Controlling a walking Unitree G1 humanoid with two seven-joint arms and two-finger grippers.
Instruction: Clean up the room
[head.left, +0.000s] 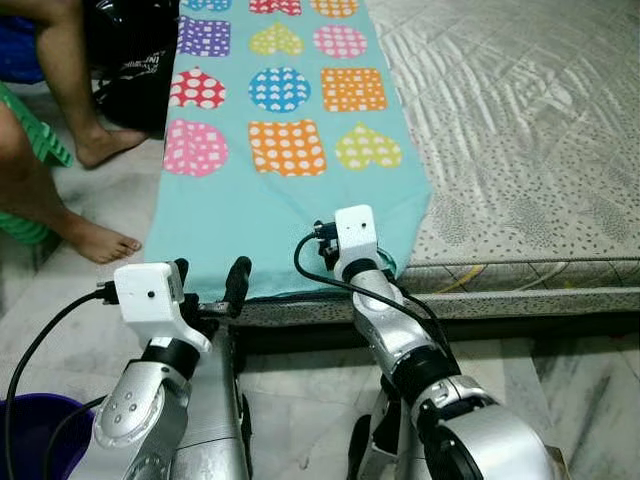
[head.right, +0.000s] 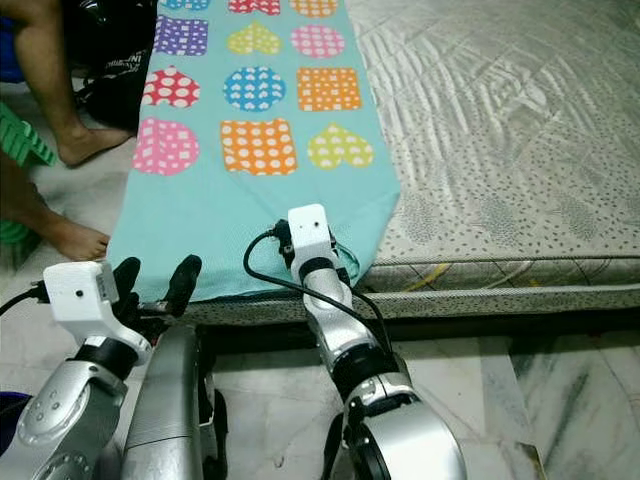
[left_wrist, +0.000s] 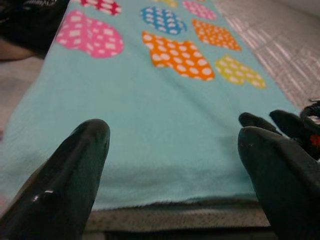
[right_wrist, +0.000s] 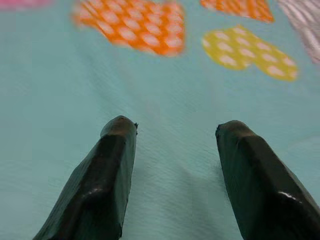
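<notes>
Spread right fingers (right_wrist: 120, 150) over blanket (head.left: 270, 200)

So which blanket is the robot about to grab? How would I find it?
Look at the big grey mattress on the floor. Along its left side lies a turquoise blanket, with the left gripper and right gripper open at its near edge. Only it has bright dotted hearts and squares.

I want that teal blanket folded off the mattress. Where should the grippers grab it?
Probably the near hem of the teal blanket, coming from the bed's foot: it lies flat and ends at the mattress edge. The left gripper and right gripper are open there.
</notes>
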